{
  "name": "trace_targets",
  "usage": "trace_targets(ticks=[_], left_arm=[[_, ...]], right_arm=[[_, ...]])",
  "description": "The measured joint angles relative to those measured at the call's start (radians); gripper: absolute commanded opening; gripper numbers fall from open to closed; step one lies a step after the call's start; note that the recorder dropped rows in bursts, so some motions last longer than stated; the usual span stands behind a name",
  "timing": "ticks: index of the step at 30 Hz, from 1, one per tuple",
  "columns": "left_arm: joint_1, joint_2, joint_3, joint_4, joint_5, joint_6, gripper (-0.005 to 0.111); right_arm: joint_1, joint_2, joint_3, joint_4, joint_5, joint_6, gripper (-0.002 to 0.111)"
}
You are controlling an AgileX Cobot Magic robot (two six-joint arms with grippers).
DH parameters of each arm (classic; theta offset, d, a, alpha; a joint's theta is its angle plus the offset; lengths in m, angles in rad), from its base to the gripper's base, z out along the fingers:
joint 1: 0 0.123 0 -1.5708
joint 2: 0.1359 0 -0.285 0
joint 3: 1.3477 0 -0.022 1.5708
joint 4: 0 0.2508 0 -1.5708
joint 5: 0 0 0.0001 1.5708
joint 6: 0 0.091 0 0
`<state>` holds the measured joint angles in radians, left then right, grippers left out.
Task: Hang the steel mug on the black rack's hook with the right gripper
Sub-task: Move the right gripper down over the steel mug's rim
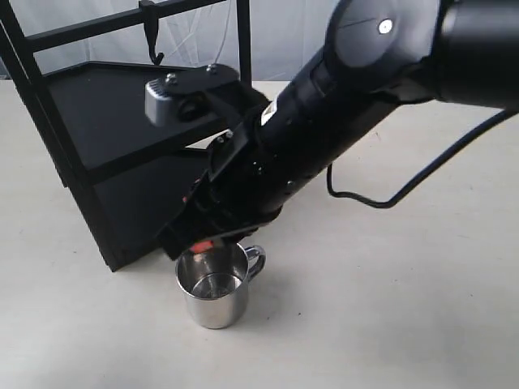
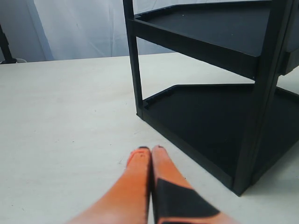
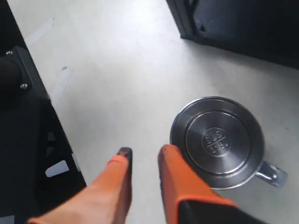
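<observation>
The steel mug (image 1: 215,288) stands upright on the pale table in front of the black rack's (image 1: 105,121) lower corner, its handle (image 1: 255,259) pointing right. The right wrist view looks down into the mug (image 3: 219,140). My right gripper (image 3: 145,154) is open just above the mug's rim: one orange finger (image 3: 175,172) overlaps the rim and the other stays outside it, with nothing held. In the exterior view the gripper (image 1: 207,247) shows only as a bit of orange under the arm. The hook (image 1: 152,36) hangs empty from the top crossbar. My left gripper (image 2: 150,150) is shut and empty beside the rack (image 2: 205,107).
The right arm (image 1: 340,105) crosses the exterior view diagonally and hides part of the rack's trays. A black cable (image 1: 405,190) hangs in a loop from it. A dark arm base (image 3: 23,140) stands close to the right fingers.
</observation>
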<state>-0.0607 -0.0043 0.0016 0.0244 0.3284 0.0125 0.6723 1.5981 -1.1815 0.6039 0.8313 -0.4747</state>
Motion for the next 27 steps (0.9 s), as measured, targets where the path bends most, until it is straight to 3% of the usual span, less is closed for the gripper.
trace_targets(ticks=[12, 27], left_arm=[[0.000, 0.000, 0.000, 0.000, 0.000, 0.000, 0.000], [0.000, 0.000, 0.000, 0.000, 0.000, 0.000, 0.000]], right_arm=[[0.138, 0.136, -0.016, -0.139, -0.087, 0.002, 0.037], [0.154, 0.211, -0.017, -0.224, -0.143, 0.006, 0.037]])
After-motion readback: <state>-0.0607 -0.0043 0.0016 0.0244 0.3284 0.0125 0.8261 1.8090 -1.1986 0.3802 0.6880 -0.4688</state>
